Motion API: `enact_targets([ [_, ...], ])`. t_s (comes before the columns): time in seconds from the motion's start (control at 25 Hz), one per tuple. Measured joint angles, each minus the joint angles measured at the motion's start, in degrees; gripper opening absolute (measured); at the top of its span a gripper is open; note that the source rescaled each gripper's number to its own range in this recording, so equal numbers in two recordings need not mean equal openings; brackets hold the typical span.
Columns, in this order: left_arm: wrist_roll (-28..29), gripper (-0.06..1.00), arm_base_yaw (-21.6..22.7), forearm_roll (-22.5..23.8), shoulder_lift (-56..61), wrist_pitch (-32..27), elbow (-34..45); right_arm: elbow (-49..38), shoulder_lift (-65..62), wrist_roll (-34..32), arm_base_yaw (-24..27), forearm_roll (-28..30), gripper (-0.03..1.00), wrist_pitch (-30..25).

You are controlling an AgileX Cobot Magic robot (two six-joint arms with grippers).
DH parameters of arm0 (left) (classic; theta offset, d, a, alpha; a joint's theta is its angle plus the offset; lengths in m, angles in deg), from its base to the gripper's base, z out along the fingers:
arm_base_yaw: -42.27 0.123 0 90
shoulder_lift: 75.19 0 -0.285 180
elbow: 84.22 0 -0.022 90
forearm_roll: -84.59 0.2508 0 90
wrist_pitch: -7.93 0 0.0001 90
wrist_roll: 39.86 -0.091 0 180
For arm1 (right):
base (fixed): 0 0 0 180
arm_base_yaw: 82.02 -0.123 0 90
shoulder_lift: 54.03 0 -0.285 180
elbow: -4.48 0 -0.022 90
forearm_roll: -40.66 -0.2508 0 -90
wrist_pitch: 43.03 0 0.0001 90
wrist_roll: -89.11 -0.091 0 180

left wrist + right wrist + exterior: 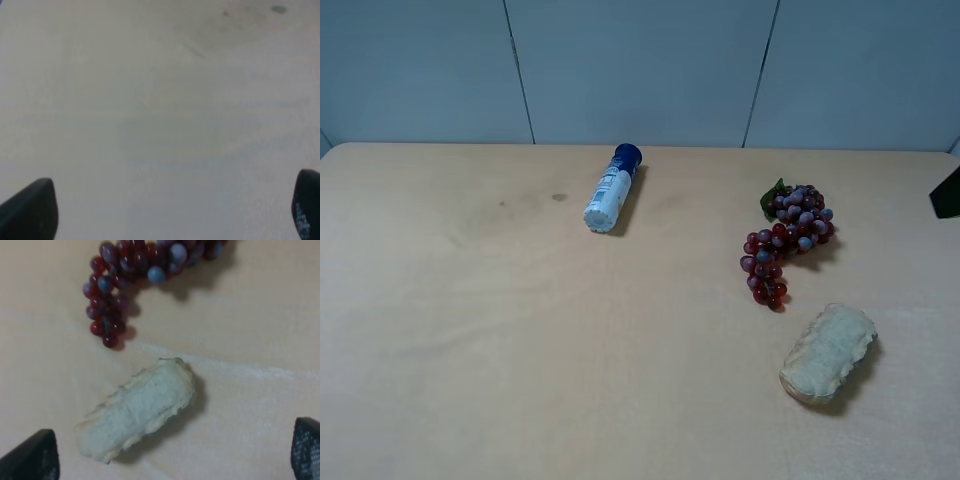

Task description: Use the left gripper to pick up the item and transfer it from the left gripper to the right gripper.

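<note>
- Two grippers gape wide, holding nothing: left gripper over bare table, right gripper above the pale beige crusty bread loaf.
- Loaf lies near right; the left arm's long cross-reach risks a poor grasp.
- Red-purple grape bunch just beyond could be knocked.

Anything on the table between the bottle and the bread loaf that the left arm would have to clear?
Only bare tabletop lies between the bottle and the bread loaf in the exterior high view; the grape bunch sits just beside that line, apart from the loaf.
</note>
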State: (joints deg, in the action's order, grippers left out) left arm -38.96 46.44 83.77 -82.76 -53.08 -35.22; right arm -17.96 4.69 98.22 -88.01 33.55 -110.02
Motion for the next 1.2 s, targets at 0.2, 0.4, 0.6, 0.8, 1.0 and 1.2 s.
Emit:
enact_targets([
  [0.2,0.0,0.9,0.0,0.0,0.0,0.0,0.0,0.0,-13.48,-2.9,0.0,0.07,1.0,-2.31],
  [0.4,0.0,0.9,0.0,0.0,0.0,0.0,0.0,0.0,-25.5,-4.88,0.0,0.7,1.0,-2.65],
  [0.6,0.0,0.9,0.0,0.0,0.0,-0.06,0.0,-0.51,-33.9,-5.66,0.0,2.19,1.0,-2.71],
  [0.8,0.0,0.9,0.0,0.0,0.0,-0.06,0.0,-7.17,-40.13,-6.56,0.0,3.43,1.0,-2.66],
  [1.0,0.0,0.9,0.0,0.0,0.0,-0.06,0.0,-16.54,-45.65,-7.15,0.0,3.48,1.0,-0.22],
  [1.2,0.0,0.9,0.0,0.0,0.0,-0.06,0.0,-23.09,-49.76,-7.34,0.0,4.08,1.0,6.82],
])
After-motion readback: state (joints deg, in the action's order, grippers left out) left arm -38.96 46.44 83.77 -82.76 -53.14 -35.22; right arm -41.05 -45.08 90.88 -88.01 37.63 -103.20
